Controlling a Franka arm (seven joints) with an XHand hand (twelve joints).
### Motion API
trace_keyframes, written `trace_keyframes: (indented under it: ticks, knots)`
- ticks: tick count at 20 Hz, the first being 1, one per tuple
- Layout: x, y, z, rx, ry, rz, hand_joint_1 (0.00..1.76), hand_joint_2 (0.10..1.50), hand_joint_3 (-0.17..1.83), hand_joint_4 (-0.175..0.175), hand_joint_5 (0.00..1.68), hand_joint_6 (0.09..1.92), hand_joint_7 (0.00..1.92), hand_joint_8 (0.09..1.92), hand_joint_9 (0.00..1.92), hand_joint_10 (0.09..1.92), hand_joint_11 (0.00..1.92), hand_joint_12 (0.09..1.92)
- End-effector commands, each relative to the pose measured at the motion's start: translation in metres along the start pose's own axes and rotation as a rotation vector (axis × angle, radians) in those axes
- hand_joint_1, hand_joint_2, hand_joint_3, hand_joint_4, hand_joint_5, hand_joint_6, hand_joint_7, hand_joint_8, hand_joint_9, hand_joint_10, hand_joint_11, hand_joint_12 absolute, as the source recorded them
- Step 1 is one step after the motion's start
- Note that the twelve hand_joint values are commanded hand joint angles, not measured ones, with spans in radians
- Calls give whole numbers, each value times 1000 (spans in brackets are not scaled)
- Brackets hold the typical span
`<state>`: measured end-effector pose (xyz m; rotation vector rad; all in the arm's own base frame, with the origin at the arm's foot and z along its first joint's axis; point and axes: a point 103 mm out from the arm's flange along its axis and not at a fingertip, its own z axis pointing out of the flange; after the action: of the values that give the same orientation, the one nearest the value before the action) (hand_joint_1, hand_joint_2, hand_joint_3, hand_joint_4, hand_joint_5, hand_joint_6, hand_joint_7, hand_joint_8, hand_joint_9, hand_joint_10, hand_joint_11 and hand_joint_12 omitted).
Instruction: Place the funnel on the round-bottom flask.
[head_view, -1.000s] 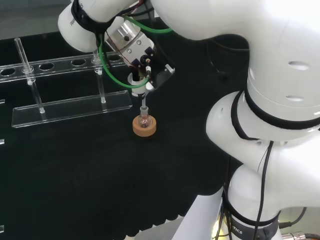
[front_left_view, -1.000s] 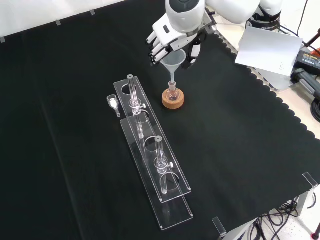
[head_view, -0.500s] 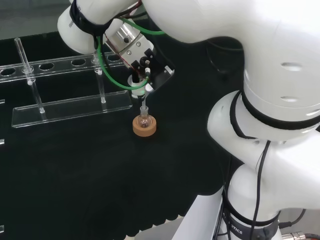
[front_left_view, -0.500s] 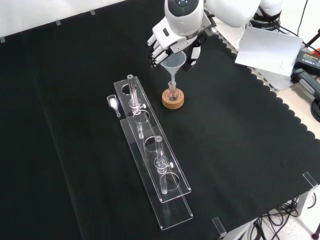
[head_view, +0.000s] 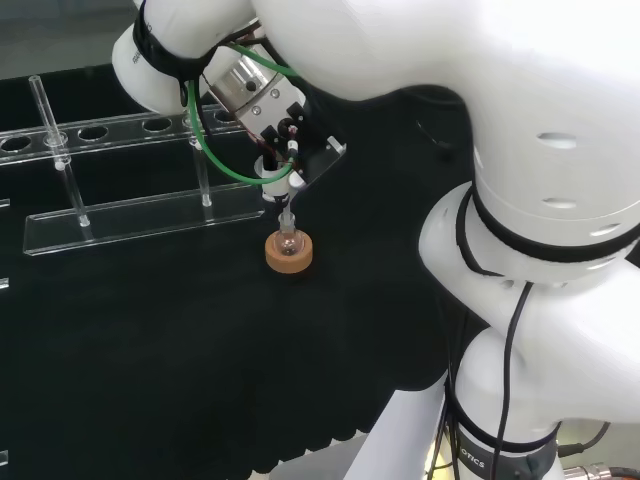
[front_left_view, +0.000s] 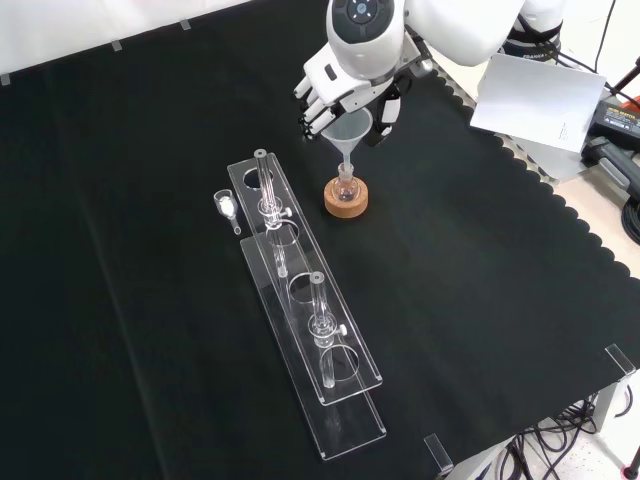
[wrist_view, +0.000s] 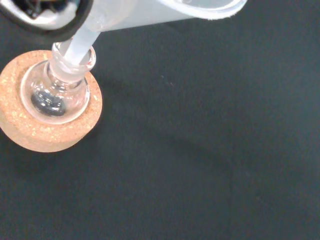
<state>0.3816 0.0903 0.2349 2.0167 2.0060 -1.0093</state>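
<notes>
Cork is what the round-bottom flask (front_left_view: 346, 186) sits in, a cork ring stand (front_left_view: 346, 198) on the black cloth (front_left_view: 480, 300), just beside the far end of the clear test-tube rack (front_left_view: 305, 320) in the front view. The clear funnel (front_left_view: 346, 132) is held by the hand (front_left_view: 340, 92), whose fingers (front_left_view: 318, 110) are curled round the cone's rim from above while the thumb side closes on it from the view's right. In the wrist view the funnel's stem (wrist_view: 79, 42) reaches down into the flask's neck (wrist_view: 74, 62), and the flask's bulb (wrist_view: 54, 95) rests upright in the ring. The stem has entered the mouth, so the hard part, finding the opening, looks done. What seems left is to lower the funnel until its cone seats on the neck, then open the fingers and lift the hand clear without dragging the funnel or tipping the small flask off its stand. Whether the funnel already bears on the neck cannot be told; its cone looks slightly tilted in the wrist view.
</notes>
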Motion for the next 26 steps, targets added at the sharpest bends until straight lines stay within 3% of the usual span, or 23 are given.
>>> trace_keyframes:
  ticks: [1,26]
  knots:
    - [5,7,11,16,-1,-9,904,654,652,23,834,750,730,651,944,430,651,1240]
    - [14,15,20,34,-21,-23,878,653,656,-2,689,775,632,668,860,438,614,1240]
